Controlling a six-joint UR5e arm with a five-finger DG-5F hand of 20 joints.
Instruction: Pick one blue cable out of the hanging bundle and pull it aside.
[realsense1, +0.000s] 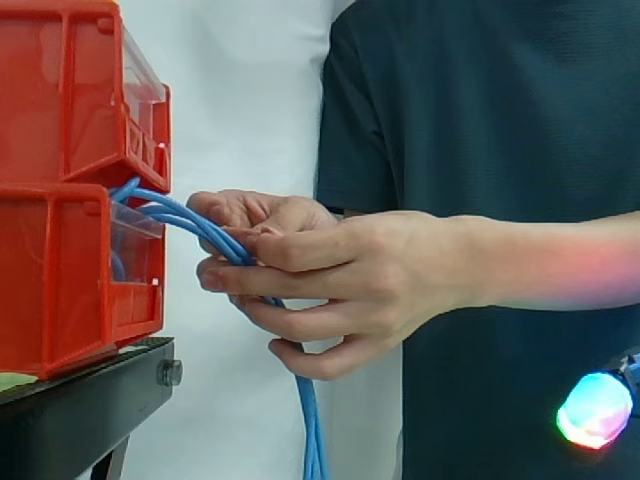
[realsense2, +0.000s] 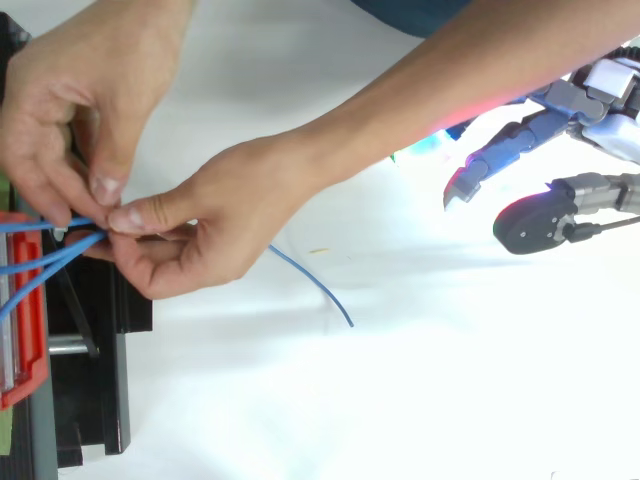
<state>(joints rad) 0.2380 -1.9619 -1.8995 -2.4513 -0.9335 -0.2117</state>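
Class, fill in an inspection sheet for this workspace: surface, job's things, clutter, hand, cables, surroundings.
Surface: black stand carrying red bins.
Job's things: blue cables run out of the bins and hang down.
Clutter: nothing seen.
Hand: hand open, holding nothing, away from the cables.
Cables: bundle gripped by a person's hands.
Surroundings: white curtain; person in a dark shirt.
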